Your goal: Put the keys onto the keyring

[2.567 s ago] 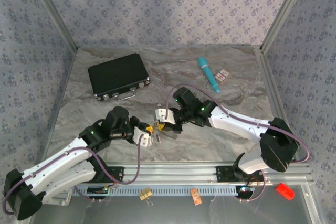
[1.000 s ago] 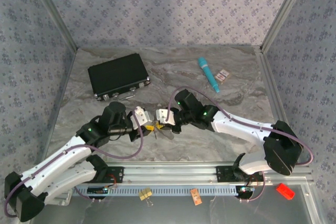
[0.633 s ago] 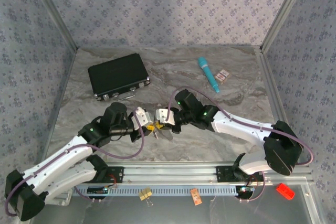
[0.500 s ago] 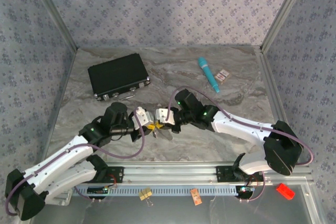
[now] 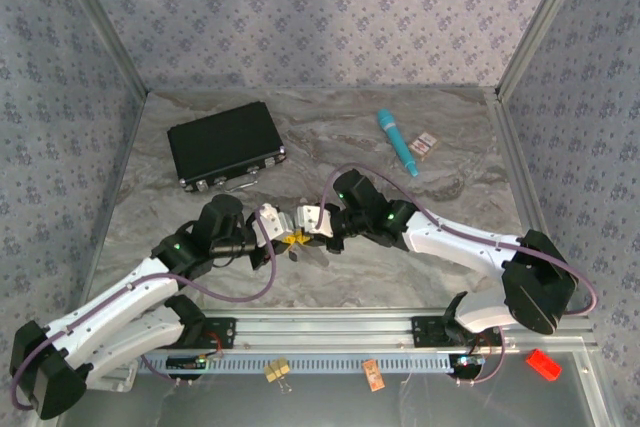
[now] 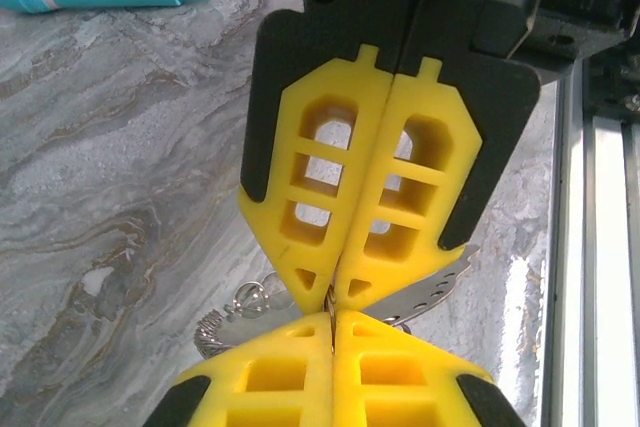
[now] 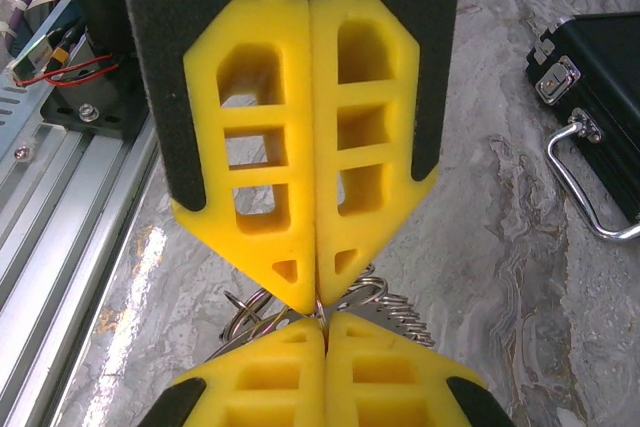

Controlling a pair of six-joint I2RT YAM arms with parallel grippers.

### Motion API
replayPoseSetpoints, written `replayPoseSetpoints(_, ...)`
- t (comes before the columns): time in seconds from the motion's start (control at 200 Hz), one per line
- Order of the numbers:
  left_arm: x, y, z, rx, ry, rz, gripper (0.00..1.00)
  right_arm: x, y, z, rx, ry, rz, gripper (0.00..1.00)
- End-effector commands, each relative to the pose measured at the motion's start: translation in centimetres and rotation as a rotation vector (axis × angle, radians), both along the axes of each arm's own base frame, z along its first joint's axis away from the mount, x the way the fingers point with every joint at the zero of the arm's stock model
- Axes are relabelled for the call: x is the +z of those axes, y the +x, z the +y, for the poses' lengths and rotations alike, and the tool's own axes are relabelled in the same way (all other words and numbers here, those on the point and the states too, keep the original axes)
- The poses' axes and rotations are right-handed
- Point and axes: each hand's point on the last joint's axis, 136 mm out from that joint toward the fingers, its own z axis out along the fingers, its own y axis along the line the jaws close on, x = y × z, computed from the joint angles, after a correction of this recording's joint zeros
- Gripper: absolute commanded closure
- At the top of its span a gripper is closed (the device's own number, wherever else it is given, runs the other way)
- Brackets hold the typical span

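Now that the left pincer (image 5: 284, 237) is clenched, having stood parted a second ago, the keyring (image 5: 310, 253) sits just below the centre of the overhead view. It is a silvery bunch directly under the spot where the two yellow tips meet. In the left wrist view its loops spill out low in the frame on both sides of the seam, and a thin edge of metal shows between the pads, seemingly nipped. The right pincer (image 5: 303, 235) is clenched too, tip to tip against the left, apparently on the same bunch. Both arms probably now hold the ring, ready to work it open. The black case (image 5: 225, 152) lies upper left and the teal stick (image 5: 397, 142) upper right, both well apart.
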Motion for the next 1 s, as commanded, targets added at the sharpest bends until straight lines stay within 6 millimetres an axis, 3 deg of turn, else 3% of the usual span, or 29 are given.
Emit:
replayPoseSetpoints(0.0,0.3,-0.1,-0.3,-0.016,-0.016,0.000,1.00,1.2,0.0,0.1,-0.001,0.045,-0.015,1.00)
replayPoseSetpoints(0.06,0.4,-0.1,-0.2,-0.010,-0.019,0.005,1.00,1.3,0.5,-0.2,-0.027,0.043,-0.020,0.99)
replayPoseSetpoints(0.15,1.1,0.4,-0.1,0.034,-0.040,0.021,1.00,1.3,1.8,-1.0,-0.100,0.046,-0.038,0.75)
replayPoseSetpoints(0.195,1.5,0.9,-0.1,0.084,-0.063,0.047,1.00,1.4,2.7,-1.8,-0.151,0.043,-0.049,0.67)
replayPoseSetpoints(0.31,2.8,2.3,0.2,0.259,-0.120,0.144,1.00,1.9,4.3,-4.2,-0.273,0.048,-0.055,0.66)
replayPoseSetpoints(0.41,3.2,4.1,1.2,0.496,-0.160,0.269,1.00,2.9,3.3,-5.0,-0.284,0.052,-0.039,0.67)
replayPoseSetpoints(0.51,2.7,5.3,2.5,0.731,-0.176,0.441,1.00,3.8,0.5,-3.9,-0.232,0.063,-0.006,0.69)
replayPoseSetpoints(0.67,2.3,5.9,2.3,0.935,-0.202,0.686,1.00,3.8,-3.0,-0.6,-0.181,0.140,0.057,0.70)
replayPoseSetpoints(0.8,2.6,6.2,1.7,1.045,-0.252,0.828,1.00,2.3,-1.7,1.0,-0.324,0.187,0.079,0.69)
replayPoseSetpoints(0.994,2.6,5.8,1.4,1.172,-0.313,1.009,1.00,0.0,1.4,0.8,-0.550,0.241,0.150,0.64)
